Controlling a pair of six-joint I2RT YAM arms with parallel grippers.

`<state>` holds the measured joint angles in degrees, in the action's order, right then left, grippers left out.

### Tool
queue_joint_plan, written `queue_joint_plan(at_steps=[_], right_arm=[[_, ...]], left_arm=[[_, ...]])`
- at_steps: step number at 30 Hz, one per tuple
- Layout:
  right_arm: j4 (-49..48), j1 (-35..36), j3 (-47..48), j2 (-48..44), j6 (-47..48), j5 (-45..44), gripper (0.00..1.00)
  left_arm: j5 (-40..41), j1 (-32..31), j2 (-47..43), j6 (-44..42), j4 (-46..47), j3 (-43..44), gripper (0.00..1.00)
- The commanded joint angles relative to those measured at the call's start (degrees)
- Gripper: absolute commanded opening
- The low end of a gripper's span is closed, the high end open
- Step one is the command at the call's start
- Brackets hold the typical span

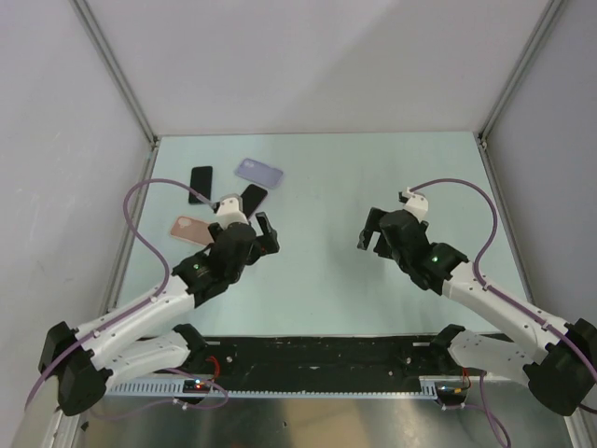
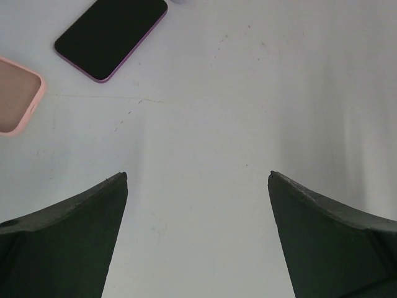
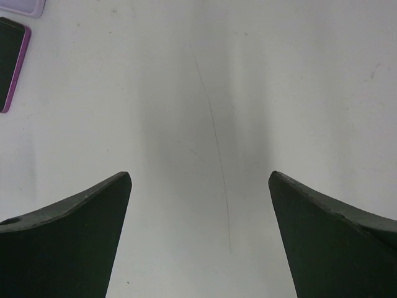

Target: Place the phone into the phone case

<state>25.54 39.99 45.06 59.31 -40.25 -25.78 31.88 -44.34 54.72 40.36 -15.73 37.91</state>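
Wide open, holding nothing: left pincer (image 1: 267, 233) and right pincer (image 1: 373, 239). Flat on tabletop (image 1: 326, 187) just beside pink case (image 2: 18, 93), apart from it: phone (image 2: 111, 37), possibly purple-rimmed already. Risk of skidding away from pink case under a fingertip, lying so flat.

Nothing readable in any view: no lettering, brand, number or sign. Just blank black glass on the dark rectangular phone with the purple rim (image 2: 111, 37), and a plain, unmarked surface on the pale pink soft phone case (image 2: 15, 93).
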Motion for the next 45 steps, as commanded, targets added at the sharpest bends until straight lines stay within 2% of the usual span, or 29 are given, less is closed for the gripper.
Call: queue_joint_plan(at_steps=[1, 6, 11, 18, 22, 25, 29, 31, 37, 45], right_arm=[[0.3, -0.3, 1.3, -0.2, 1.5, 0.7, 1.0], [-0.7, -1.0, 1.3, 0.2, 3.1, 4.3, 1.0], [-2.5, -1.6, 1.2, 0.7, 3.8, 7.2, 1.0], [-2.6, -2.1, 1.3, 0.9, 3.9, 8.3, 1.0], [-2.3, -2.4, 1.3, 1.5, 4.3, 9.2, 1.0], [-2.3, -2.6, 1.3, 1.7, 4.6, 9.9, 1.0], [-2.5, -2.8, 1.0, 1.7, 4.9, 10.6, 1.0], [-3.2, -2.8, 0.7, 1.9, 5.0, 11.4, 1.0], [-4.2, -2.8, 0.1, 2.6, 5.0, 13.2, 1.0], [-5.9, -2.9, -0.9, 4.2, 4.9, 14.7, 1.0]], left_arm=[[1.8, 1.8, 0.5, -1.3, -1.1, 4.2, 0.98], [-2.7, 8.5, 2.6, 1.8, -3.1, 6.1, 0.98], [-1.0, 14.5, 8.4, 2.3, -5.6, 10.9, 0.98], [-2.6, 23.3, 26.3, -1.0, -6.4, 21.9, 0.92], [-8.7, 29.0, 36.5, -1.5, -6.3, 27.8, 0.82], [-11.2, 31.2, 41.2, -1.9, -6.2, 30.3, 0.79], [-11.0, 33.8, 42.1, -0.7, -6.5, 30.2, 0.77], [-10.2, 35.8, 40.8, 3.2, -7.1, 27.9, 0.77], [-7.6, 43.0, 33.9, 13.4, -8.4, 16.6, 0.76], [-7.5, 47.6, 31.5, 15.3, -9.1, 12.9, 0.73]])
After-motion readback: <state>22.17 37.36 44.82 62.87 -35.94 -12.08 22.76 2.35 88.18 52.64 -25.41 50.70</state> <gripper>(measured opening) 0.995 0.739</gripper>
